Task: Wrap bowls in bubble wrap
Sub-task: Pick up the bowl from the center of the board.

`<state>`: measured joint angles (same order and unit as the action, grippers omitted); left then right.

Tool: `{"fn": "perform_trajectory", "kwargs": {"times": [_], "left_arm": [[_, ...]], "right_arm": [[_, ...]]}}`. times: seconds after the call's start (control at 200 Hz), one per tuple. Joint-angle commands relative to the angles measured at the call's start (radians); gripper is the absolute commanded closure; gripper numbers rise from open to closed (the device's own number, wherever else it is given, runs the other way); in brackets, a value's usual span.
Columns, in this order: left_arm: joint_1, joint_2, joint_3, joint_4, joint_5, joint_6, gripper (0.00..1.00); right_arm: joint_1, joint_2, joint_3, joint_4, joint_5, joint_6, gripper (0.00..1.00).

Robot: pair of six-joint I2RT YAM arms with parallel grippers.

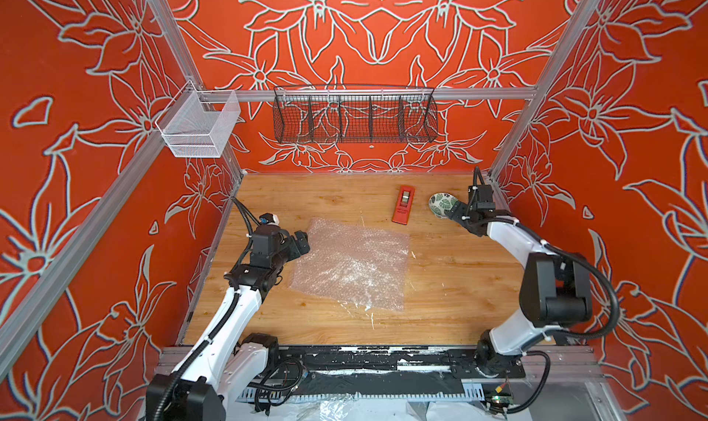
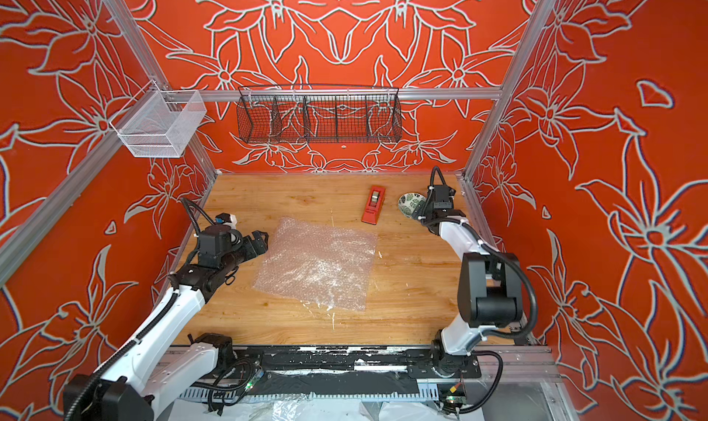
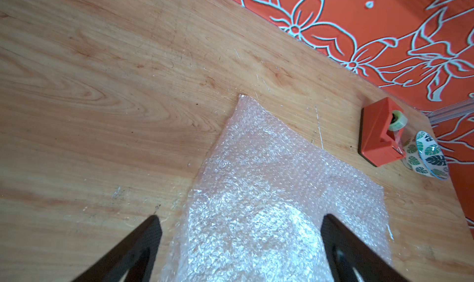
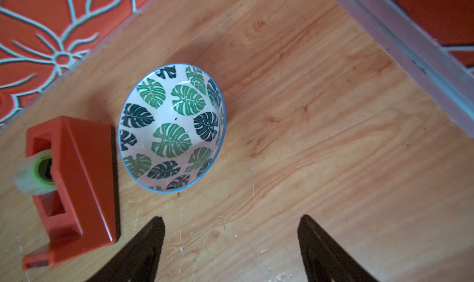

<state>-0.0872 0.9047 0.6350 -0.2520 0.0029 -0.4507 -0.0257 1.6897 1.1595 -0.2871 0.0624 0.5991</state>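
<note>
The bowl (image 1: 442, 204) (image 2: 410, 203) (image 4: 171, 126) (image 3: 427, 155), white with green leaf prints and a blue rim, stands upright at the far right of the table. My right gripper (image 4: 230, 224) (image 1: 454, 213) hovers just at its near side, jaws open, nothing between them. The bubble wrap (image 1: 352, 264) (image 2: 320, 264) (image 3: 269, 196) lies flat mid-table. My left gripper (image 3: 239, 224) (image 1: 300, 243) is open above the wrap's left edge, empty.
A red tape dispenser (image 1: 403, 204) (image 2: 373, 204) (image 4: 74, 188) (image 3: 377, 132) sits just left of the bowl. A black wire basket (image 1: 354, 118) and a white mesh basket (image 1: 199, 126) hang on the frame. The right frame post (image 4: 400, 44) runs close to the bowl.
</note>
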Motion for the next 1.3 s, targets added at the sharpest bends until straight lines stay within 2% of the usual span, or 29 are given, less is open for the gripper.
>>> {"fn": "perform_trajectory", "kwargs": {"times": [0.0, 0.095, 0.3, 0.46, 0.756, 1.016, 1.291], "left_arm": [[-0.003, -0.039, -0.019, -0.042, -0.001, -0.02, 0.03], [-0.003, -0.052, -0.027, -0.063, -0.01, -0.02, 0.03], [-0.002, -0.017, -0.008, -0.116, -0.022, -0.027, 0.03], [-0.002, 0.039, 0.029, -0.15, 0.008, -0.033, 0.03], [-0.002, 0.132, 0.079, -0.202, 0.008, -0.046, 0.03], [0.0, 0.179, 0.103, -0.244, -0.001, -0.054, 0.03], [0.0, 0.186, 0.091, -0.258, -0.012, -0.075, 0.03]], "right_arm": [[-0.016, 0.084, 0.09, -0.026, -0.097, 0.02, 0.18], [-0.026, 0.173, 0.164, -0.022, -0.135, 0.026, 0.19], [-0.028, 0.338, 0.32, -0.094, -0.178, 0.043, 0.3], [-0.029, 0.393, 0.348, -0.107, -0.176, 0.049, 0.39], [-0.029, 0.422, 0.345, -0.104, -0.194, 0.022, 0.75], [-0.043, 0.379, 0.329, -0.11, -0.272, 0.0, 1.0], [-0.043, 0.134, 0.158, -0.115, -0.334, -0.03, 1.0]]}}
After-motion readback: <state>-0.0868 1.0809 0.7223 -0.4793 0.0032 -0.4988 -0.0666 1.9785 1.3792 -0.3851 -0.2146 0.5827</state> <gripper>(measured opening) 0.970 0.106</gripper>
